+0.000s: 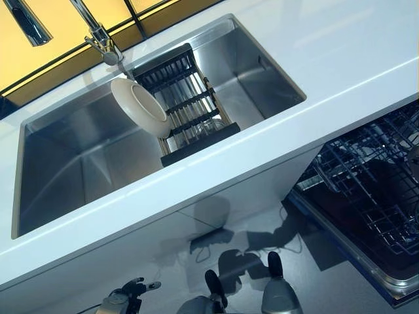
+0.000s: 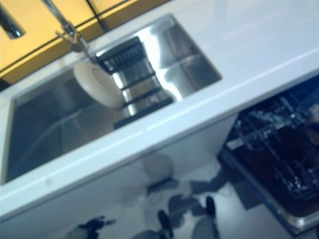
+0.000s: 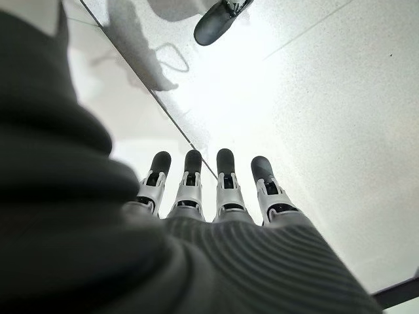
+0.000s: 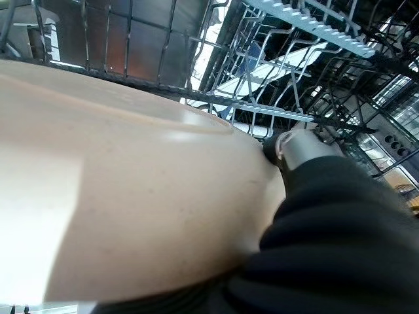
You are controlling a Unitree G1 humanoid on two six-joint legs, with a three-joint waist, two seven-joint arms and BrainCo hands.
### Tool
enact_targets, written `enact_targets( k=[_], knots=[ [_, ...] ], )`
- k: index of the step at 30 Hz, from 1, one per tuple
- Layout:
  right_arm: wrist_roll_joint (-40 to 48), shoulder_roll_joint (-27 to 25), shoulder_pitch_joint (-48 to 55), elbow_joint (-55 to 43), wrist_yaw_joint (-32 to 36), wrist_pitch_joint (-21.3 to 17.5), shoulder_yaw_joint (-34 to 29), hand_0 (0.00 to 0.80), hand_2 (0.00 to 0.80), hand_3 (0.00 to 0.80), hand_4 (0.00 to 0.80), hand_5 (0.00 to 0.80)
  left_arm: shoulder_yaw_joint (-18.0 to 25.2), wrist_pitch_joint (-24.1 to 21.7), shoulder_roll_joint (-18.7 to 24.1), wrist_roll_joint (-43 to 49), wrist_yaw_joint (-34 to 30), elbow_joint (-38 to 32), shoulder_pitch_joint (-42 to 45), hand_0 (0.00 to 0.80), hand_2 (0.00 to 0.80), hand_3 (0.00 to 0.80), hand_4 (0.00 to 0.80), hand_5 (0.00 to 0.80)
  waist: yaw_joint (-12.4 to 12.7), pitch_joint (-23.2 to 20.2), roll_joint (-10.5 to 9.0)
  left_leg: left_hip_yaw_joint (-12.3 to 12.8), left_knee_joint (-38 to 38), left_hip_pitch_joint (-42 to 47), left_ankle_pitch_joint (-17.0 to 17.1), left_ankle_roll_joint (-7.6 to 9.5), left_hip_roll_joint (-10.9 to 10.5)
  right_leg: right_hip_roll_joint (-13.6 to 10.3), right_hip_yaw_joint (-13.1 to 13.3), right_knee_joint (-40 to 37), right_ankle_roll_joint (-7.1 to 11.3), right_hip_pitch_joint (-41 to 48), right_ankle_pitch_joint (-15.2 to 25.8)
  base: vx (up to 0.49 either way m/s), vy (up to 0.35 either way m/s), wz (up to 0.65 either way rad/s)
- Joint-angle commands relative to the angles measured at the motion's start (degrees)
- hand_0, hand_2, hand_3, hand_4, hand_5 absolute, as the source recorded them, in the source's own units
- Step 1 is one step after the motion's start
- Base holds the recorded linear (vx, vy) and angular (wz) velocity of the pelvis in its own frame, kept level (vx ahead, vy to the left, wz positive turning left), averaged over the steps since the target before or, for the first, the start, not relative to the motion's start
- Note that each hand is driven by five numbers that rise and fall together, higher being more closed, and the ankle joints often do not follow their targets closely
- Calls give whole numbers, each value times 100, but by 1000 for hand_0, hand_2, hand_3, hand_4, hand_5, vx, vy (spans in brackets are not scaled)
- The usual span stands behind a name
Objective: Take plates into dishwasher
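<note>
A cream plate (image 1: 139,106) leans upright against the dark drying rack (image 1: 190,108) inside the steel sink (image 1: 78,163). Another cream plate (image 4: 131,196) fills the right wrist view, with my right hand (image 4: 294,149) shut on its rim. Right behind that plate are the wires of the dishwasher rack (image 4: 288,111). The open dishwasher (image 1: 373,190) with its wire basket lies low at the right of the eye views. My left hand (image 1: 127,294) hangs low at the lower left, away from the counter. Its fingers (image 3: 226,176) are straight and empty, pointing at the floor.
A white countertop (image 1: 340,59) surrounds the sink, with a chrome faucet (image 1: 98,36) at its back edge. A white cabinet front (image 1: 216,196) stands below the counter. Grey floor (image 3: 314,98) lies beneath my left hand.
</note>
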Motion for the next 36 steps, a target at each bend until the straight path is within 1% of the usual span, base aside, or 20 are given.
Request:
enact_targets(
  k=[1, 6, 11, 12, 13, 14, 15, 16, 19, 24, 36],
  knots=[
    [-97, -49, -536, 302, -83, -184, 454, 800, 800, 800, 800, 800, -229, 72, 252, -184, -5, 100, -111, 0, 0, 0, 0, 0, 201, -66, -339, -149, -11, 341, -442, -9, -79, -365, -236, 360, 340, -509, 3, 0, 0, 0],
    [-54, -63, -619, 334, -47, -137, 489, 800, 800, 800, 800, 800, -241, 87, 262, -166, -36, 50, -112, 0, 0, 0, 0, 0, 225, -43, -296, -185, -11, 327, -431, -15, -96, -390, -267, 369, 332, -530, 5, 0, 0, 0],
    [-53, -90, -627, 374, -45, -130, 471, 800, 800, 800, 800, 800, -237, 46, 255, -116, -77, 69, -94, 0, 0, 0, 0, 0, 230, -74, -297, -196, -11, 359, -441, -20, -95, -388, -294, 357, 329, -483, 3, 1, 8, 6],
    [-46, -92, -601, 356, -40, -118, 453, 737, 737, 737, 737, 737, -231, 50, 258, -101, -86, 59, -84, 0, 0, 0, 0, 0, 229, -85, -308, -196, -11, 368, -443, -21, -95, -386, -294, 350, 330, -475, 7, 14, 13, 4],
    [-57, -92, -584, 344, -34, -110, 436, 624, 624, 624, 624, 624, -231, 51, 259, -87, -90, 62, -86, 0, 0, 0, 0, 0, 226, -89, -323, -198, -11, 379, -447, -22, -92, -381, -293, 347, 330, -469, 12, 0, 0, 0],
    [-83, -97, -571, 328, -50, -102, 423, 493, 493, 493, 493, 493, -233, 39, 260, -83, -90, 69, -83, 0, 0, 0, 0, 0, 222, -93, -335, -193, -11, 390, -450, -22, -88, -380, -293, 343, 330, -461, 16, 0, 0, 0],
    [-102, -108, -540, 313, -65, -107, 399, 66, 66, 66, 66, 66, -235, 35, 259, -75, -88, 72, -76, 0, 0, 0, 0, 0, 218, -105, -357, -182, -11, 406, -454, -21, -79, -378, -296, 332, 334, -442, 21, 0, 0, 0],
    [-93, -120, -507, 298, -51, -112, 379, 0, 0, 0, 0, 0, -230, 39, 259, -54, -95, 69, -67, 0, 0, 0, 0, 0, 216, -120, -376, -175, -11, 419, -458, -21, -73, -373, -297, 320, 337, -423, 25, 0, 0, 0],
    [-43, -170, -379, 148, -49, -62, 289, 0, 0, 0, 0, 0, -197, 30, 273, 24, -124, 75, -20, 0, 0, 0, 0, 0, 199, -183, -456, -152, -11, 471, -480, -20, -49, -347, -281, 287, 349, -358, 35, 37, 19, 1],
    [-13, -285, -166, 24, 38, -71, 91, 0, 0, 0, 0, 0, -175, 68, 277, 91, -96, 97, -3, 0, 0, 0, 0, 0, 157, -309, -645, -97, -11, 560, -520, -11, 2, -285, -222, 242, 372, -255, 51, 42, 14, 0],
    [49, -496, 306, -263, 268, -75, -283, 0, 0, 0, 0, 0, -34, 138, 373, 328, 11, 375, 30, 0, 0, 0, 0, 0, 56, -648, -1214, 121, -11, 818, -621, 27, 163, -112, -16, 153, 418, -17, 93, 51, -4, -5]
  ],
)
